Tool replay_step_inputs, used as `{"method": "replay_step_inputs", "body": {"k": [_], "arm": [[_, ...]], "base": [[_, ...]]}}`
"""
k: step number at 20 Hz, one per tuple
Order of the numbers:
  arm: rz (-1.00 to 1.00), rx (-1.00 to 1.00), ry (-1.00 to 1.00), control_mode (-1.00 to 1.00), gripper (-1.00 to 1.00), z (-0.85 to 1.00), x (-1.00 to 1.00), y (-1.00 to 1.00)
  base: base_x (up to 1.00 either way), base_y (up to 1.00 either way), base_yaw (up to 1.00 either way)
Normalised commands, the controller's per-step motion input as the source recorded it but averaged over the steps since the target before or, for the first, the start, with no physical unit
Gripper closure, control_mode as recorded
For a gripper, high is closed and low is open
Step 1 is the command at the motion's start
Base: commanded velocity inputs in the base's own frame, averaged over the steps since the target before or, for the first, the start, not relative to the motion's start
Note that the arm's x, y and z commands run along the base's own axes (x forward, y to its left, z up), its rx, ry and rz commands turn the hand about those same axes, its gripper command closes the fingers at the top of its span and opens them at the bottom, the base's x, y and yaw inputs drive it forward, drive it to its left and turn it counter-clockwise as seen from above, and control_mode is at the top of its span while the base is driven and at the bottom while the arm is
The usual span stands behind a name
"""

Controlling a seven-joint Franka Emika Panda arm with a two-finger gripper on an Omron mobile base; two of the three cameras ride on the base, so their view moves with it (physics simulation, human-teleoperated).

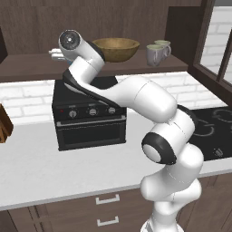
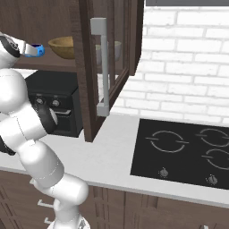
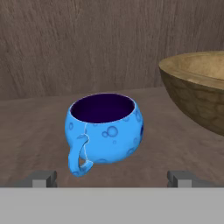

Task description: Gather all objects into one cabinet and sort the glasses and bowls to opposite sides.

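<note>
Tool (image 3: 112, 179) is up at the cabinet shelf (image 3: 39, 127), fingers spread wide — one tip (image 3: 40, 178) low on each side of the hand view, nothing between them. Blue mug (image 3: 104, 129) stands upright on the shelf straight ahead of the tool, centred on the gap between the tips but apart from both. It has a small loop handle that points back toward the tool, slightly toward the left tip.

Wooden bowl (image 3: 197, 89) sits just beside the blue mug, on the tool's right, rim higher than the blue mug's. The other two mugs (image 1: 157, 52) are further along the shelf past the wooden bowl, close together. So all four things look to be in the one cabinet already, but the blue mug is on the other side of the wooden bowl from the other two mugs.

My read: the step in hand is reaching in to grasp the blue mug. To do it well:
- keep the fingers wide and move straight forward along the approach line — no sideways drift, the handle is the first thing a tip would snag
- keep clear of the wooden bowl's wall on the right
- mind the glass-paned door (image 2: 103, 67) — it stands open on that side
</note>
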Motion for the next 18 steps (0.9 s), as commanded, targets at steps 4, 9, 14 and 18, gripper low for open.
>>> {"method": "replay_step_inputs", "body": {"k": [4,9,14,18], "arm": [[-0.04,0.0,0.04,-1.0,-1.0,0.0,0.11,0.0],[-0.01,0.0,0.07,-1.0,-1.0,0.0,0.04,0.03],[0.0,-0.01,0.06,-1.0,-1.0,0.0,0.0,0.09],[0.0,-0.01,0.01,-1.0,-1.0,0.0,0.0,0.11]], "base": [[0.0,0.0,0.0],[0.0,0.0,0.0],[0.0,0.0,0.0],[0.0,0.0,0.0]]}}
